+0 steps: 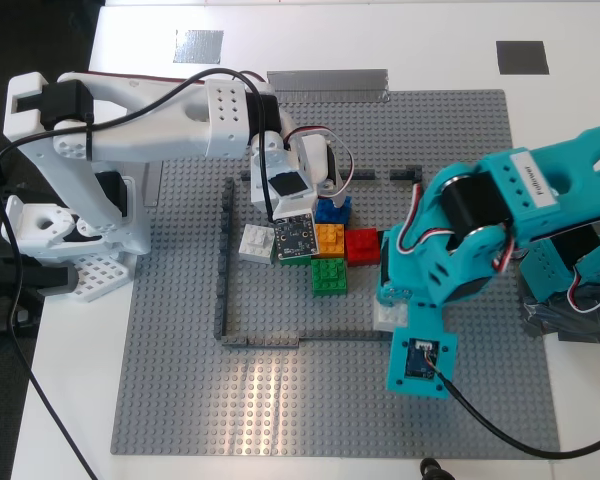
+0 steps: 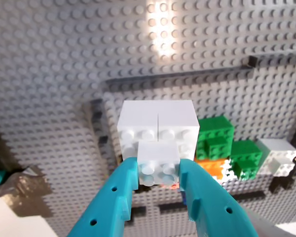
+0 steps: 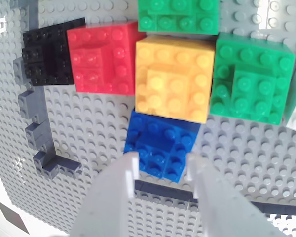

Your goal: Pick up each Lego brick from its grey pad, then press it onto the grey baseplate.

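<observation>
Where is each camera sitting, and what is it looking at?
Exterior view: up high, looking down on the grey baseplate, both arms in sight.
First wrist view: on the teal arm, looking along my first hand, which grips a white brick.
Second wrist view: on the white arm, looking along my second hand, open above the blue brick.
Shared: the orange brick shows in all three.

My first gripper (image 2: 159, 173), the teal plastic one, is clamping something; my second gripper (image 3: 160, 170), white plastic, is hanging parted, pointing down.
</observation>
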